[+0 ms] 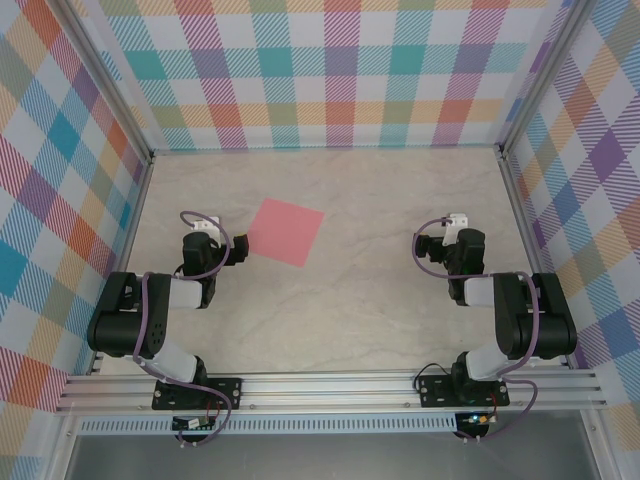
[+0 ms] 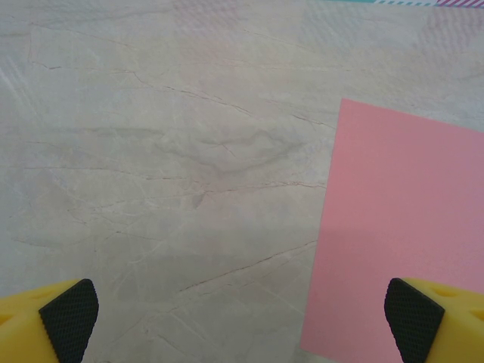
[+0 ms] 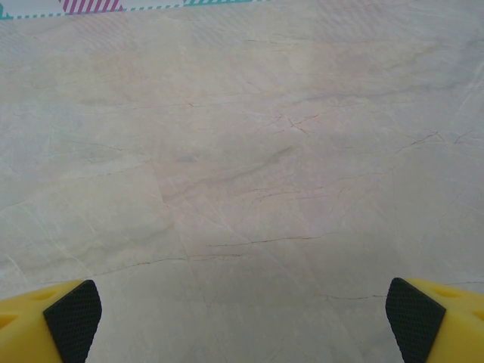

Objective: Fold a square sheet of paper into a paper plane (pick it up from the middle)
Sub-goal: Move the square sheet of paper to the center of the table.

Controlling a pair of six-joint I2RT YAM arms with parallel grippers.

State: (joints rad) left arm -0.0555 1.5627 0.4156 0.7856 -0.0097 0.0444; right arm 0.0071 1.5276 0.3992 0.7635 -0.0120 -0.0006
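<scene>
The square sheet of paper lies flat on the marble table, left of centre, turned slightly like a diamond. It is salmon-pink and unfolded. My left gripper stands open just left of the sheet. In the left wrist view the paper covers the right side, and the right fingertip pad hangs over its near left corner; nothing sits between the fingers of the left gripper. My right gripper is open over bare table on the right, far from the paper, and the right gripper has only marble beneath it.
The marble tabletop is walled on three sides by checked panels. An aluminium rail with both arm bases runs along the near edge.
</scene>
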